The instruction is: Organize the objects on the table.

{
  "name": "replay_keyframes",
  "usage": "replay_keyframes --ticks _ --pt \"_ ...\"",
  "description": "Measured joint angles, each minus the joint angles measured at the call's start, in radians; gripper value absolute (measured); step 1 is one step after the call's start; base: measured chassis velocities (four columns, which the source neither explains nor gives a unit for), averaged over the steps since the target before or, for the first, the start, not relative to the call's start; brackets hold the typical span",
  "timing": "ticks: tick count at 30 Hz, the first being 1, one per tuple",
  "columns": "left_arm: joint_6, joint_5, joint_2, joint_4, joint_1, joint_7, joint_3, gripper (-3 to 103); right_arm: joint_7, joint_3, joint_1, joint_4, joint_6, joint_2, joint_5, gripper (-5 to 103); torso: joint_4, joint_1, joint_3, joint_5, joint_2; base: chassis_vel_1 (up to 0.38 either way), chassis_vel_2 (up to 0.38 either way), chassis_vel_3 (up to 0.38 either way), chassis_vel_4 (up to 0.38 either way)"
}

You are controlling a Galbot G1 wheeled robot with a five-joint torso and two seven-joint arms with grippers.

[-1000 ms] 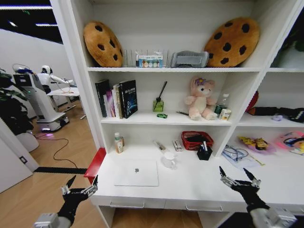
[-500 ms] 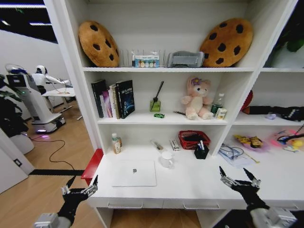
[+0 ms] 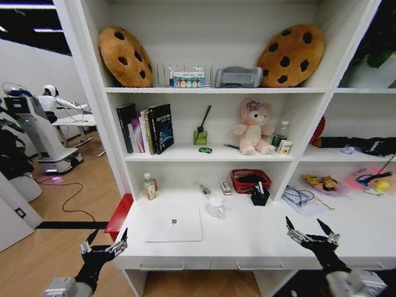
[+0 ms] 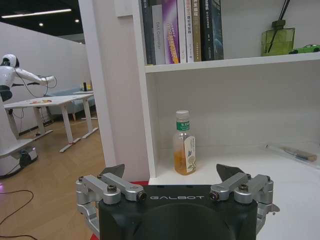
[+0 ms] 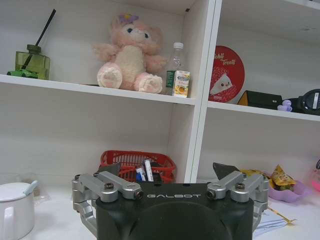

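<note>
The laptop [image 3: 174, 224] lies flat and closed on the white surface [image 3: 247, 238], near the front edge on the left side. Closer than that, the left hand [image 3: 103, 245] hangs low beside the left end of the surface, fingers spread wide and holding nothing. The right hand [image 3: 311, 234] hangs over the front edge on the right side, also wide open and holding nothing. Just to the right of the laptop stands a white cup [image 3: 215, 206]. At the back of the surface, from left to right, there is a small bottle [image 3: 149, 186] of orange drink, a pen [image 3: 202, 188], a red basket [image 3: 250, 180] and a black pen holder [image 3: 259, 195]. On the shelf above sit books [image 3: 146, 128], a tiny green item [image 3: 205, 150] and a pink bear [image 3: 253, 127].
</note>
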Motion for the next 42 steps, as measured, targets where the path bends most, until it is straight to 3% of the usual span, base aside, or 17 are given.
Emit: replay_keyframes --ticks 18,20,21,22,25,29,35,42 --pt "0.0 0.0 0.0 0.0 0.0 0.0 0.0 100 0.0 0.0 0.0 0.0 0.0 0.0 0.0 100 0.0002 0.0 0.0 -0.0002 0.0 0.239 -0.231 -0.248 0.253" --pt "0.0 0.0 0.0 0.0 0.0 0.0 0.0 100 0.0 0.0 0.0 0.0 0.0 0.0 0.0 100 -0.0001 0.0 0.0 0.0012 0.0 0.341 -0.365 -0.362 0.353" --pt "0.0 0.0 0.0 0.0 0.0 0.0 0.0 100 0.0 0.0 0.0 0.0 0.0 0.0 0.0 100 0.0001 -0.001 0.0 -0.0006 0.0 0.357 -0.369 -0.362 0.38" --pt "0.0 0.0 0.0 0.0 0.0 0.0 0.0 100 0.0 0.0 -0.001 0.0 0.0 0.0 0.0 100 -0.0004 -0.001 -0.001 0.0014 0.001 0.244 -0.277 -0.345 0.282" --pt "0.0 0.0 0.0 0.0 0.0 -0.001 0.0 100 0.0 0.0 0.0 0.0 0.0 0.0 0.0 100 0.0005 -0.001 -0.001 -0.0008 0.001 0.214 -0.234 -0.214 0.263" --pt "0.0 0.0 0.0 0.0 0.0 0.001 0.0 100 0.0 0.0 -0.001 0.0 0.0 0.0 0.0 100 -0.0013 -0.001 0.0 0.0009 0.0 0.021 -0.011 -0.12 0.052" --pt "0.0 0.0 0.0 0.0 0.0 0.0 0.0 100 0.0 0.0 0.0 0.0 0.0 0.0 0.0 100 0.0009 0.001 0.0 0.0005 -0.001 -0.062 -0.011 0.055 -0.034" --pt "0.0 0.0 0.0 0.0 0.0 0.0 0.0 100 0.0 0.0 0.0 0.0 0.0 0.0 0.0 100 -0.0003 0.0 0.0 -0.0001 0.0 -0.025 0.039 0.041 -0.013"
